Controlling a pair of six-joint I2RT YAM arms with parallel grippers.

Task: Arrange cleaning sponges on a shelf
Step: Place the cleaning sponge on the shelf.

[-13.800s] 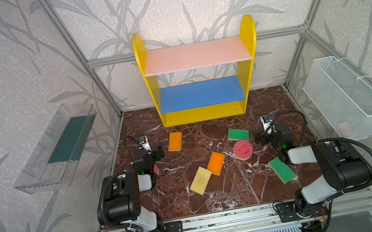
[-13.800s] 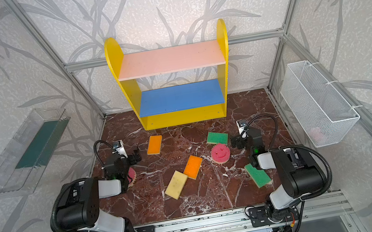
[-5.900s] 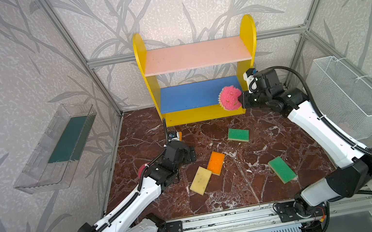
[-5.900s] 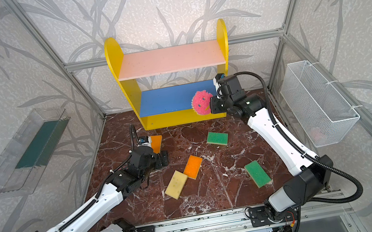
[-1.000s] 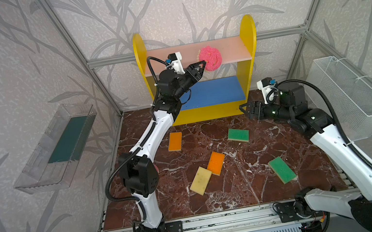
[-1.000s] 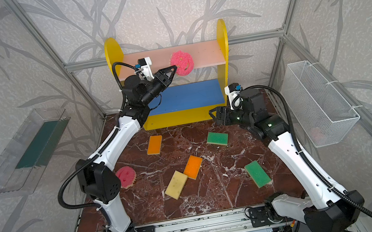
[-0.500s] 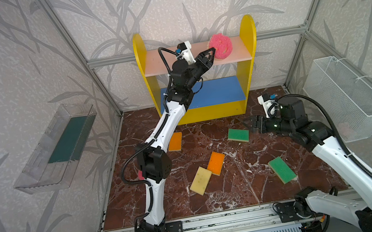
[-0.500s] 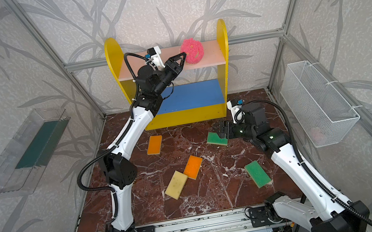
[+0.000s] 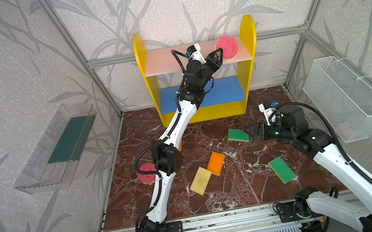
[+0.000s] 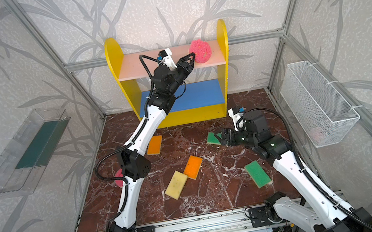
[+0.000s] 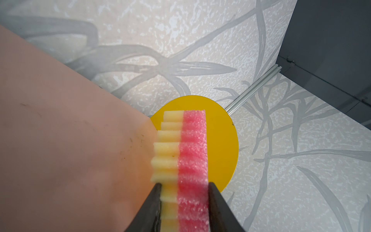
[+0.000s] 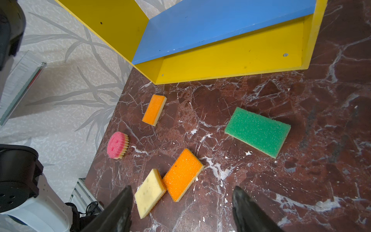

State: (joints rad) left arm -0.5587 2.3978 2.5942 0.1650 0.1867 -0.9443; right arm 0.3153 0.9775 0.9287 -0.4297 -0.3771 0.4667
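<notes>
A robotics lab test cell: aluminium frame posts (image 9: 68, 39) hold leaf-patterned wall panels (image 9: 7, 75) around a small marble-look desk (image 9: 243, 188). Two robot arms (image 9: 166, 188) are bolted to a metal rail (image 9: 223, 222) well in front of the left end effector (image 9: 220, 52) and right end effector (image 9: 249, 133). A wire mesh basket (image 9: 346, 100) hangs on the panel to the right of the right end effector.

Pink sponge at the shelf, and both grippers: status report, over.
Left gripper shut on pink sponge, at top board. Right gripper open, near green sponge. Nothing blocking.
</notes>
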